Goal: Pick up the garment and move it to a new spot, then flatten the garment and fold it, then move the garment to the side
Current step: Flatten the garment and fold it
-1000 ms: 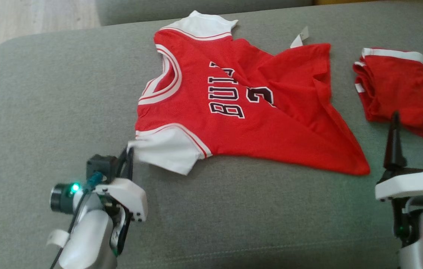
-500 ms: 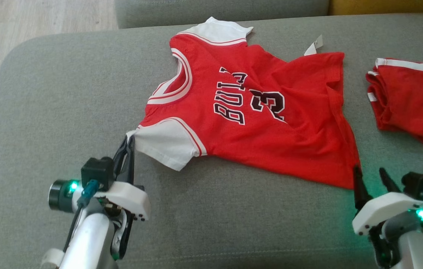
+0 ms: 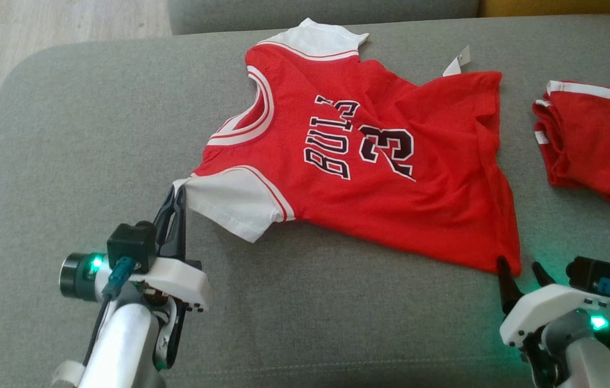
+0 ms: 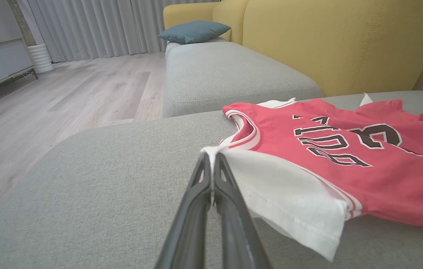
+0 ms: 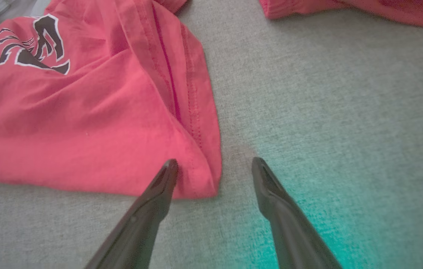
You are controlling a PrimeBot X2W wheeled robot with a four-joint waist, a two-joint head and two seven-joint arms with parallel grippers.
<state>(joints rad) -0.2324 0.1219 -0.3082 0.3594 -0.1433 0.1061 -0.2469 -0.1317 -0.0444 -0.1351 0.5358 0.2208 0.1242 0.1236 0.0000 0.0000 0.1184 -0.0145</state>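
A red jersey (image 3: 369,178), light limp knit with white sleeves and black lettering, lies creased at the centre of the grey woven sofa cushion (image 3: 68,134). At its 8 o'clock the left gripper (image 3: 175,193) is clenched on the white sleeve (image 3: 229,202); at 5 o'clock the right gripper (image 3: 518,264) stands released astride the stitched hem corner (image 5: 200,179). Corners likely give the surest hold, since the cloth would sag and drag
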